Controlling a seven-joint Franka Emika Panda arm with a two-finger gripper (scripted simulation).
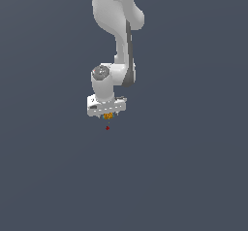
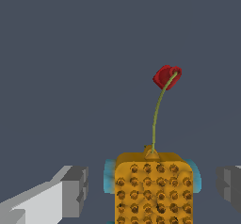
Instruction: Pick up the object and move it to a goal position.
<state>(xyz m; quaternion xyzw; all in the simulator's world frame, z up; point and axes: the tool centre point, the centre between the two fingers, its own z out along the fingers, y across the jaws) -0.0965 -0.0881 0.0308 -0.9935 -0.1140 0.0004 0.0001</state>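
Note:
The object (image 2: 153, 192) is an orange-yellow speckled block with small cyan parts on two sides. A thin green stem rises from it and ends in a red lump (image 2: 167, 76). In the wrist view it lies between my two grey fingers (image 2: 75, 190), with a gap on each side. My gripper (image 2: 151, 185) is open around it and touches neither side. In the exterior view the object (image 1: 108, 115) is a tiny orange lump right under the white gripper (image 1: 107, 112), with the red lump (image 1: 107, 127) just below it.
A plain dark grey-blue surface (image 1: 193, 176) fills both views. The white arm (image 1: 118, 26) comes down from the top of the exterior view.

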